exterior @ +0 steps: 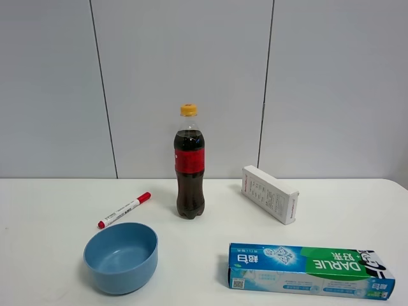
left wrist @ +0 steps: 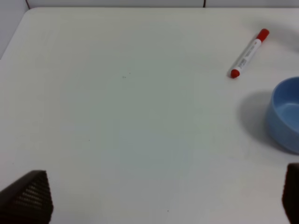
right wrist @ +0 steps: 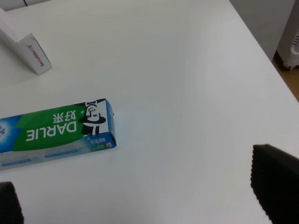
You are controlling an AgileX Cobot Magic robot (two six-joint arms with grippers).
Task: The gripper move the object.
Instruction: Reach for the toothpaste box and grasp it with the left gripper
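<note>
The object, a long blue and green DARLIE toothpaste carton (exterior: pixel 311 270), lies flat at the table's front right. It also shows in the right wrist view (right wrist: pixel 56 129). My right gripper (right wrist: pixel 142 196) is open and empty above bare table beside the carton's end, apart from it; only its black fingertips (right wrist: pixel 275 184) show. My left gripper (left wrist: pixel 159 200) is open and empty over bare table on the left side, with its black fingertips (left wrist: pixel 25 198) at the frame's corners. Neither arm shows in the exterior high view.
A cola bottle (exterior: pixel 190 167) stands at the middle back. A shorter white box (exterior: pixel 269 193) lies behind the carton. A red-capped marker (exterior: pixel 124 210) and a blue bowl (exterior: pixel 121 256) are at the left. The table's right edge (right wrist: pixel 261 44) is near the right gripper.
</note>
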